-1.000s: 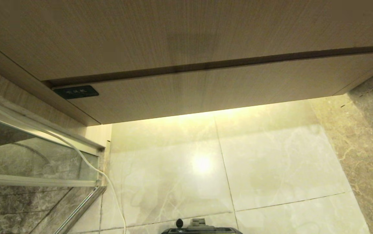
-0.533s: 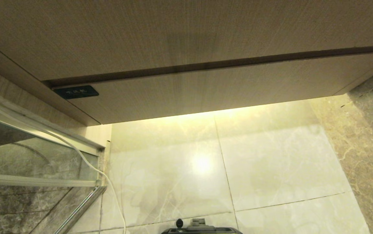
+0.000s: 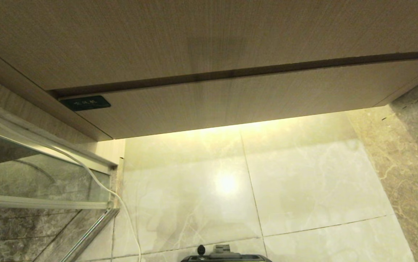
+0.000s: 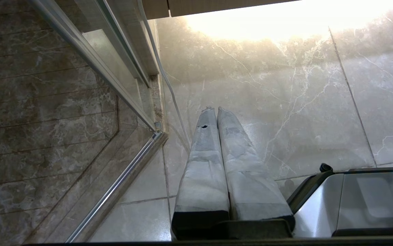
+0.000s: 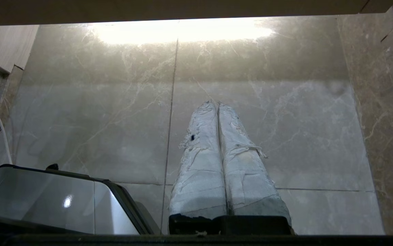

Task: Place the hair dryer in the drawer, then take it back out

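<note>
**Both grippers closed and empty, drawer shut, no hair dryer in frame**

Head view: the drawer (image 3: 230, 103) is closed, its pale wood-grain front flush under the upper cabinet panel (image 3: 194, 40), with a dark gap line between them. A small dark label (image 3: 85, 103) sits at the drawer front's upper left corner. Hair dryer is not visible in any view, so I can't tell where it is.

Left gripper (image 4: 213, 108): wrapped fingers pressed together, holding nothing, pointing down over the marble floor tiles (image 4: 285, 102), near the shower door's metal frame (image 4: 114, 191). A thin white cord (image 4: 169, 89) runs down the floor beside that frame.

Right gripper (image 5: 214, 102): fingers closed tip to tip, empty, hanging over the floor right of the robot base (image 5: 46, 194).

Light strip under the cabinet glares off the tiles.
</note>
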